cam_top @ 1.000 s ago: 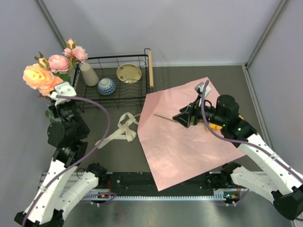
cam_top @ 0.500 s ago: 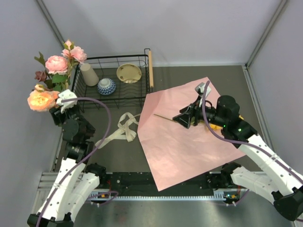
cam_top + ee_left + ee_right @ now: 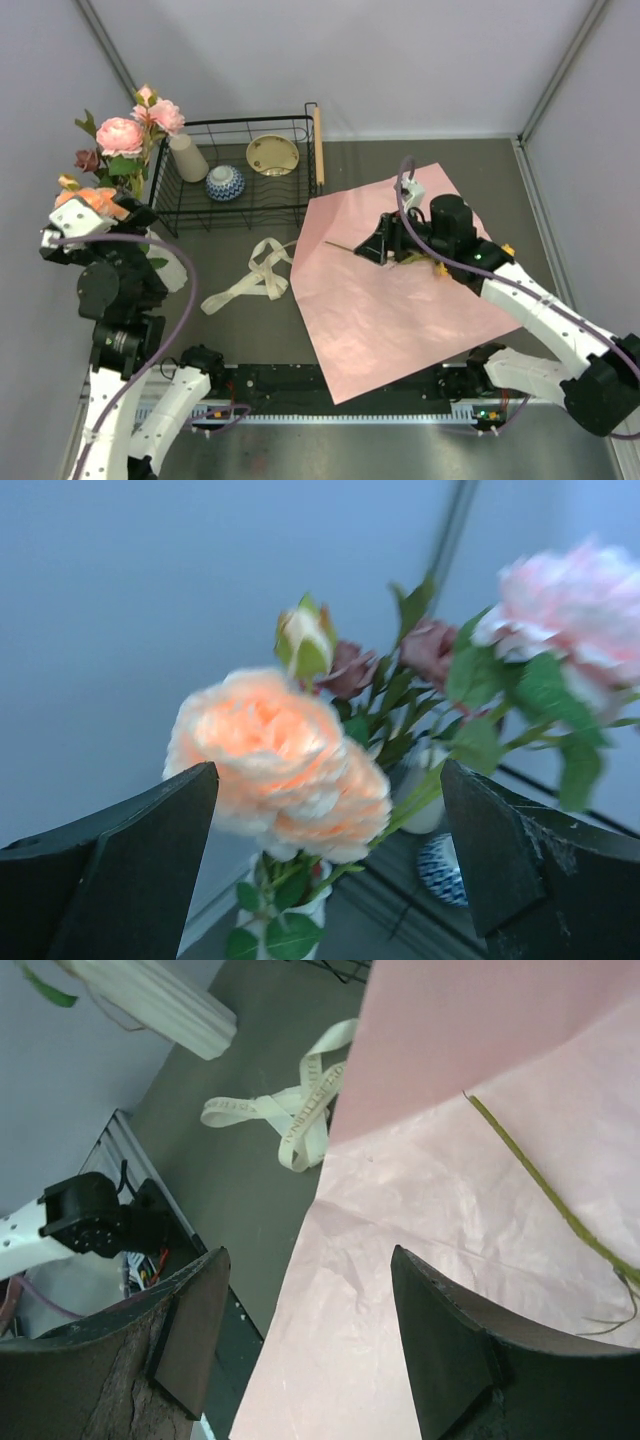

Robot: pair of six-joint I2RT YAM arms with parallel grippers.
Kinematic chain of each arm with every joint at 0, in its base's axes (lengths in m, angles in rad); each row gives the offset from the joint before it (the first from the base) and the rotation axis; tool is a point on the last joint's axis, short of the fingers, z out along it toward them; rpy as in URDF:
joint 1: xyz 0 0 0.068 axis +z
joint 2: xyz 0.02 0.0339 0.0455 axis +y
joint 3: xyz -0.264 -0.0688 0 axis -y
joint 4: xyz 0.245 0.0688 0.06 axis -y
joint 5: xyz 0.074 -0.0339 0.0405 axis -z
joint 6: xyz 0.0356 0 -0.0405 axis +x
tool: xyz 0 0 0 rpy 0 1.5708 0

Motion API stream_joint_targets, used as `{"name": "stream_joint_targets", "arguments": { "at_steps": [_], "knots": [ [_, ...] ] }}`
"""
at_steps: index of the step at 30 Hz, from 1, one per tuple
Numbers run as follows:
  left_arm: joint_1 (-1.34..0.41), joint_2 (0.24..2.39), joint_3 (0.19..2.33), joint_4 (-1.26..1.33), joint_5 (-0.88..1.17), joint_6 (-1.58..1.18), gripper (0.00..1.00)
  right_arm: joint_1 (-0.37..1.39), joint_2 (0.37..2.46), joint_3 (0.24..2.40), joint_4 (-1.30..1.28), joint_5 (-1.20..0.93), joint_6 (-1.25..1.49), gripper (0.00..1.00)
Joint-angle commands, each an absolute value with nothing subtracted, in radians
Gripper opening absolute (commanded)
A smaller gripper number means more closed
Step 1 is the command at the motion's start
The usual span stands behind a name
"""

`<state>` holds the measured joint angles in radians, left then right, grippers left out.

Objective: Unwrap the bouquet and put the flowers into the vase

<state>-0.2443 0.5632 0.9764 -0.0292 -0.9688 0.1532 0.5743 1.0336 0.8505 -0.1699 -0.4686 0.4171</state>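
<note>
The bouquet is unwrapped: its paper point(image 3: 400, 310) lies flat, pink side up, and the cream ribbon point(image 3: 258, 272) lies loose to its left. Pink, mauve and orange flowers point(image 3: 130, 130) stand in the ribbed cream vase point(image 3: 172, 268) at the far left. My left gripper point(image 3: 85, 215) is open just in front of the orange rose point(image 3: 275, 765), which sits in the gap without being touched. My right gripper point(image 3: 378, 248) hovers open and empty over the paper point(image 3: 420, 1290), near a thin green stem point(image 3: 540, 1190). A yellow flower point(image 3: 440, 265) peeks from under the right arm.
A black wire basket point(image 3: 240, 170) at the back holds a beige cup point(image 3: 187, 157), a blue-and-white bowl point(image 3: 224, 183) and a yellowish dish point(image 3: 272, 155). Grey walls close in on both sides. The ribbon point(image 3: 290, 1110) lies between the vase point(image 3: 160, 1000) and the paper.
My left gripper opened and let go of the orange rose, then stayed close to it. The right gripper shifted slightly left over the paper.
</note>
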Motion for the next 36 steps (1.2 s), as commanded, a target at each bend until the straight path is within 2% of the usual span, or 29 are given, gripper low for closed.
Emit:
{"name": "stream_joint_targets", "arguments": {
  "at_steps": [1, 7, 8, 14, 21, 24, 29, 36],
  "knots": [
    [-0.241, 0.511, 1.078, -0.158, -0.595, 0.003, 0.99, 0.583, 1.121, 0.861, -0.175, -0.372, 0.537, 0.66],
    [-0.241, 0.492, 1.153, -0.095, -0.136, -0.024, 0.99, 0.525, 1.238, 0.835, -0.199, -0.304, 0.762, 0.67],
    [-0.241, 0.502, 1.182, -0.094, -0.01, -0.031, 0.99, 0.512, 1.25, 0.824, -0.198, -0.304, 0.794, 0.67],
    [-0.241, 0.649, 1.25, -0.132, 0.508, -0.11, 0.99, 0.397, 1.292, 0.724, -0.192, -0.314, 1.017, 0.62],
    [-0.282, 0.892, 1.236, -0.129, 0.814, -0.271, 0.99, 0.281, 1.241, 0.562, -0.204, -0.262, 1.283, 0.53],
    [-0.405, 0.951, 1.21, -0.144, 0.773, -0.273, 0.99, 0.232, 1.192, 0.485, -0.21, -0.197, 1.34, 0.5],
    [-0.693, 1.028, 1.155, -0.182, 0.552, -0.192, 0.97, 0.21, 1.118, 0.486, -0.242, -0.039, 1.329, 0.49],
    [-0.868, 1.143, 1.15, -0.247, 0.434, -0.166, 0.93, 0.201, 1.163, 0.541, -0.252, 0.063, 1.315, 0.5]
  ]
}}
